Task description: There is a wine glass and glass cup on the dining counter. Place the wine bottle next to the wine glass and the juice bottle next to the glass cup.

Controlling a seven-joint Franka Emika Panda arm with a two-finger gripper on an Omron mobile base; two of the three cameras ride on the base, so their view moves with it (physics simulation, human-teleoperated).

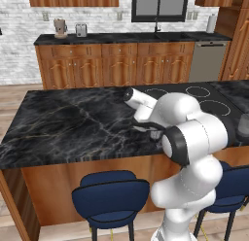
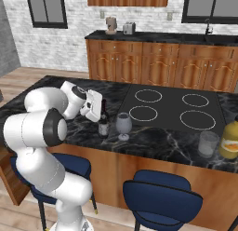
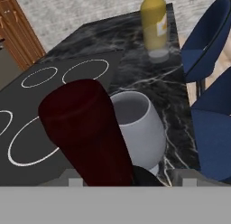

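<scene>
My gripper [image 2: 101,112] reaches sideways over the dining counter [image 2: 158,142] and is shut on the slim dark wine bottle [image 2: 103,126]. The bottle is upright, just left of the wine glass [image 2: 123,123]; I cannot tell if its base touches the marble. In the hand view the dark red wine bottle [image 3: 85,128] fills the space between the fingertips of my gripper [image 3: 128,178], with the wine glass [image 3: 137,123] right behind it. Far along the counter's front edge, the yellow-orange juice bottle [image 2: 229,139] stands beside the glass cup [image 2: 207,144]. In the hand view too, juice bottle [image 3: 154,20] and glass cup [image 3: 159,53] stand together.
White cooktop rings [image 2: 169,109] mark the counter behind the wine glass. Blue stools [image 2: 160,197] stand under the front edge, one [image 1: 111,194] left of my arm. A wooden cabinet run [image 1: 116,62] with a toaster [image 1: 81,30] lines the back wall.
</scene>
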